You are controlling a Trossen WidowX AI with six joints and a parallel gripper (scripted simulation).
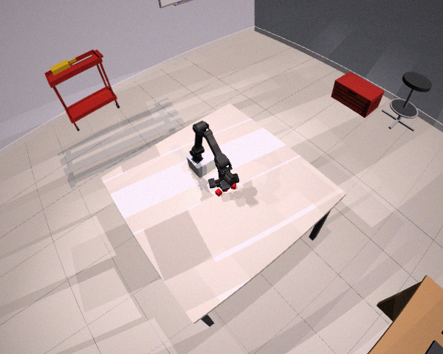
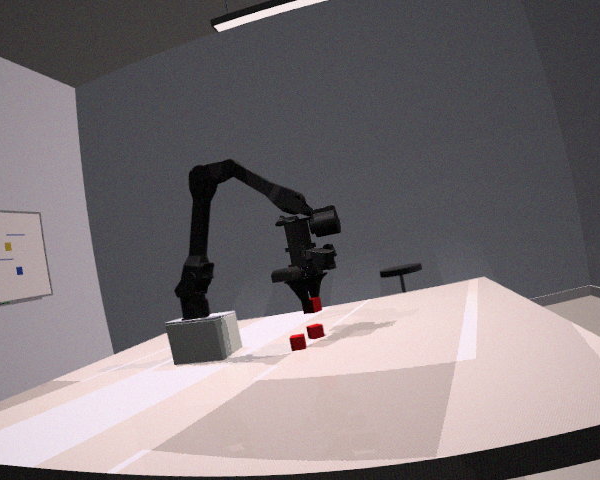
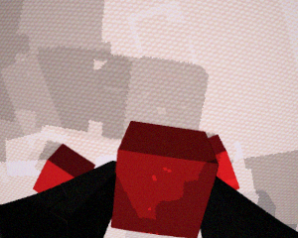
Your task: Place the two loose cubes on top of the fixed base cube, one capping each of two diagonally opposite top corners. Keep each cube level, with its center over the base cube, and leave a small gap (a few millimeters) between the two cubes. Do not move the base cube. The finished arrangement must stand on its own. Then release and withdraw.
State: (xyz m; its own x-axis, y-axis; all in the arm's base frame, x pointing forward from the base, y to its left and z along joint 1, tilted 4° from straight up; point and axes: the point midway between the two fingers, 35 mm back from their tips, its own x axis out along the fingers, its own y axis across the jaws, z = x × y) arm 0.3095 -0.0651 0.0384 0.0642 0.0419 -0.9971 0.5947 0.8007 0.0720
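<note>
- Nearest in the exterior view, two red cubes sit on the desk [image 2: 496, 361]: one [image 2: 297, 342] in front, the other [image 2: 315, 330] just behind it, apart.
- Above them the hand [image 2: 309, 303] points down, pinching a third red cube [image 2: 314, 303] clear of the desk.
- In the wrist view the held cube [image 3: 164, 181] fills the gap between the dark fingers.
- Farther left, the arm stands on a grey block [image 2: 202, 338].
</note>
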